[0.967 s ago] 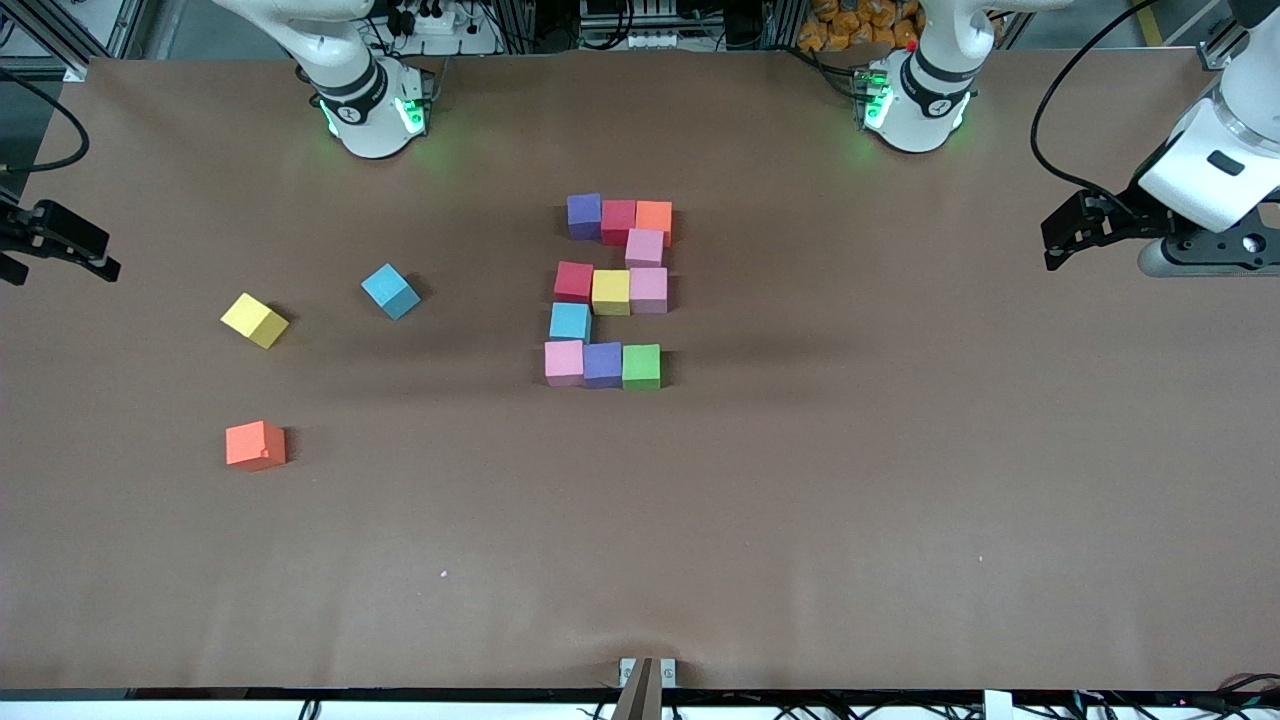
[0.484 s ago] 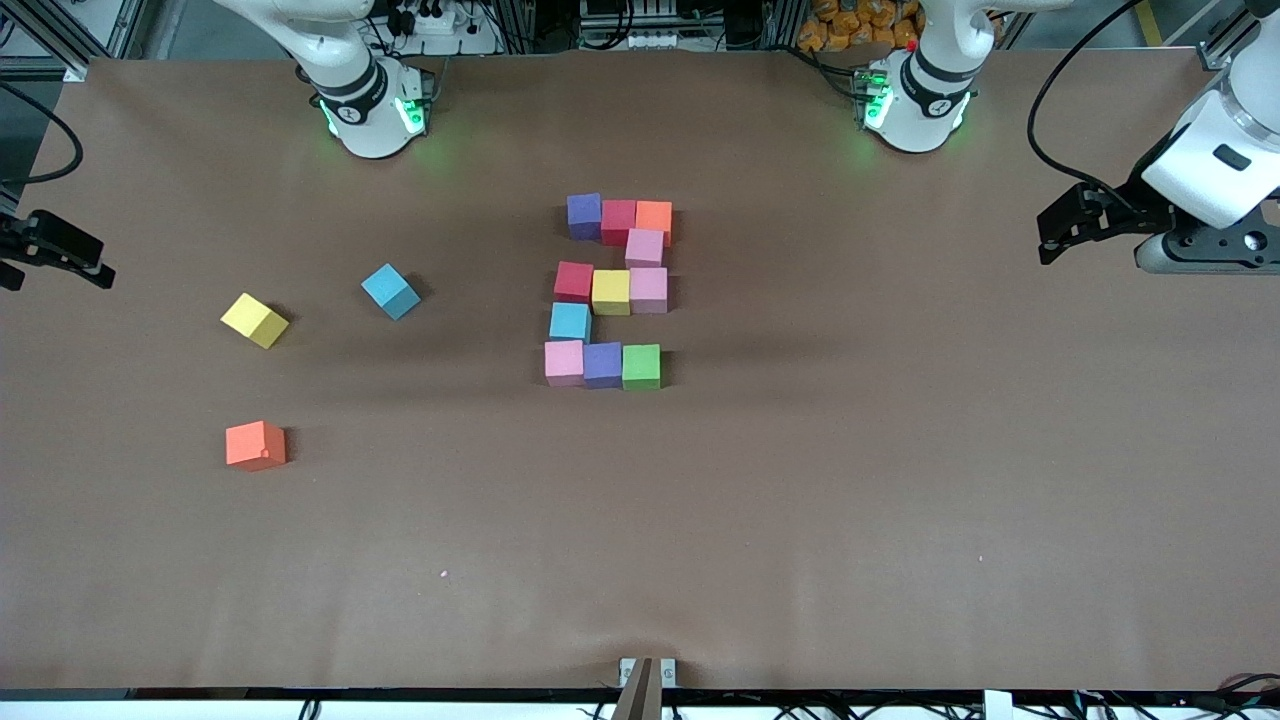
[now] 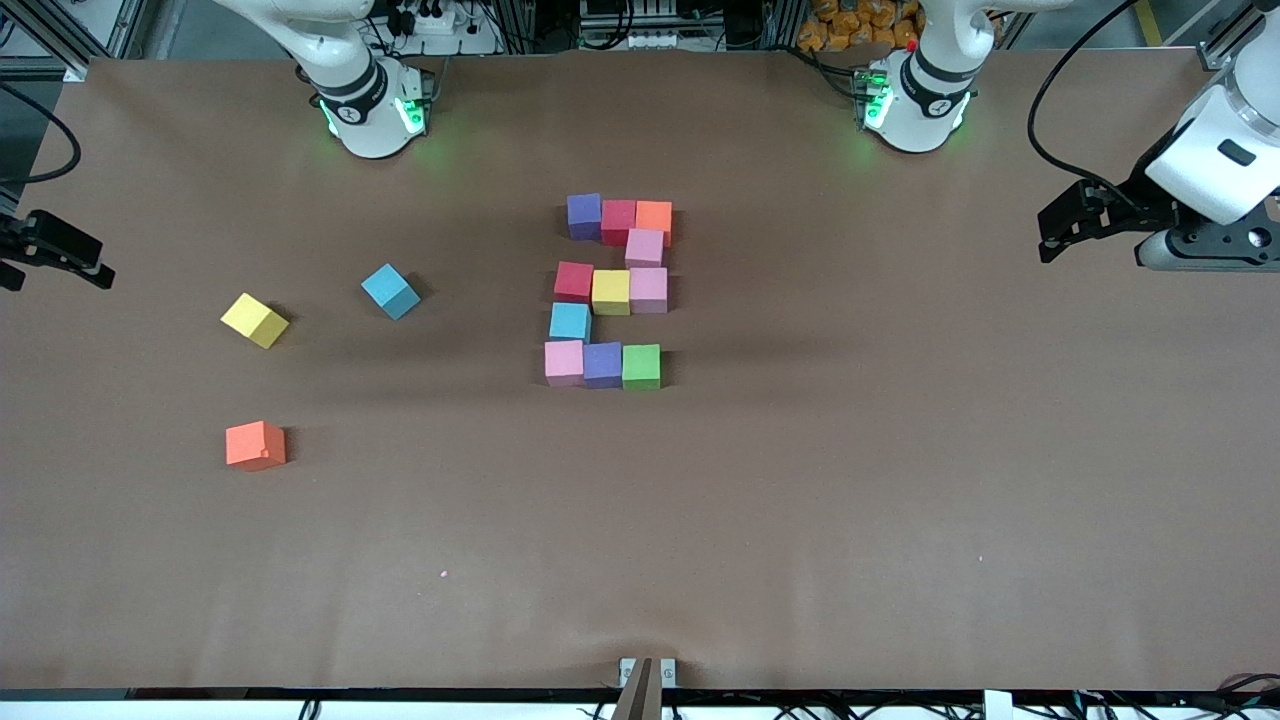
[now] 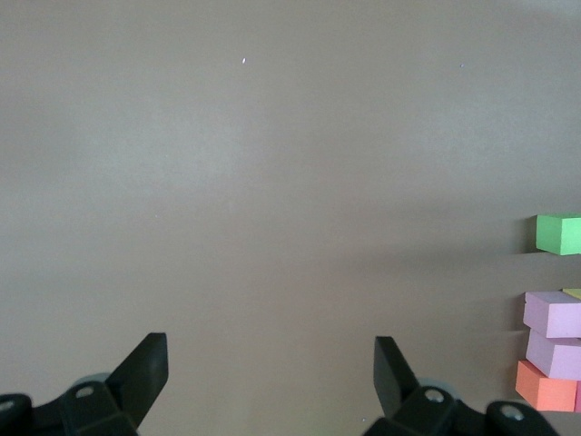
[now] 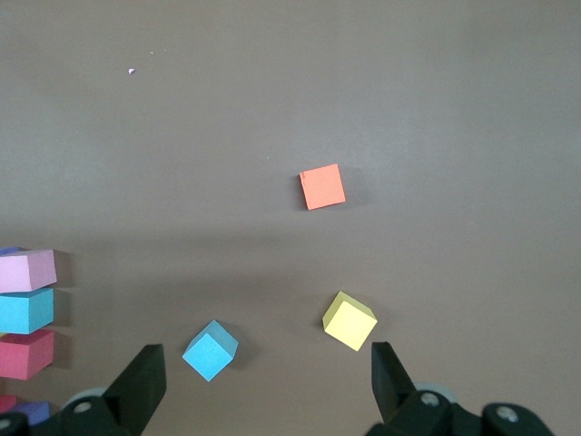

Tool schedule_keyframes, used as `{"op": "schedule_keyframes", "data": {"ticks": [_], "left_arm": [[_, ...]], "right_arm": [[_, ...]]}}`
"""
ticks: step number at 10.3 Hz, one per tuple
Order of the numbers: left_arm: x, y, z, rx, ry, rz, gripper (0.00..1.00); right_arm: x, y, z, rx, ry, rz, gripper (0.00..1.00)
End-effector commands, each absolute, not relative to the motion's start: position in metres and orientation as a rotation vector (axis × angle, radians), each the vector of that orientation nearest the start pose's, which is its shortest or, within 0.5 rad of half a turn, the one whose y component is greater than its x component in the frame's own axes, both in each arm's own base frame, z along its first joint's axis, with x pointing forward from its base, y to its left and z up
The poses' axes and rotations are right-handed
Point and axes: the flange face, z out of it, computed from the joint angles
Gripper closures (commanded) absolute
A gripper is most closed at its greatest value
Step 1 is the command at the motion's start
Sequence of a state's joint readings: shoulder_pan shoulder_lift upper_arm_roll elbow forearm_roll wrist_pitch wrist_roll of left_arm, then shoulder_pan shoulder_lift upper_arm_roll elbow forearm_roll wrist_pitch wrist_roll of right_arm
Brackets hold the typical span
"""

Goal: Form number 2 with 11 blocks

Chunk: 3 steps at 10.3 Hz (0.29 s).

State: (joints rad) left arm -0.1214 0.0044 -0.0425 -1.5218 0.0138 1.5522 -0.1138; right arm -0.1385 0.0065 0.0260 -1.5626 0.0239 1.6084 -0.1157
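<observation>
Since a second ago, left gripper higher.

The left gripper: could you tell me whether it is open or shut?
Open. In the left wrist view, the left gripper has its two fingers spread wide apart with only bare table between them, holding nothing.
</observation>
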Motion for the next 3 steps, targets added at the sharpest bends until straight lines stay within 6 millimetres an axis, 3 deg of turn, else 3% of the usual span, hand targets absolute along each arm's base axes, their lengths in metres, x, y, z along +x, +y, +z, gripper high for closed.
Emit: {"op": "schedule_keyframes", "data": {"ticks": [1,3], "left_arm": [[0.5471,-0.0863,0.649,-3.152,0.1,-0.032,0.0],[0.5477,-0.0856,0.6482,-3.152,0.097,-0.029,0.0]], "right_arm": [[0.5597,-0.0622,0.6315,-3.095,-0.006,-0.078,0.0],[0.5597,-0.0606,0.6313,-3.097,-0.011,-0.075,0.0]]}}
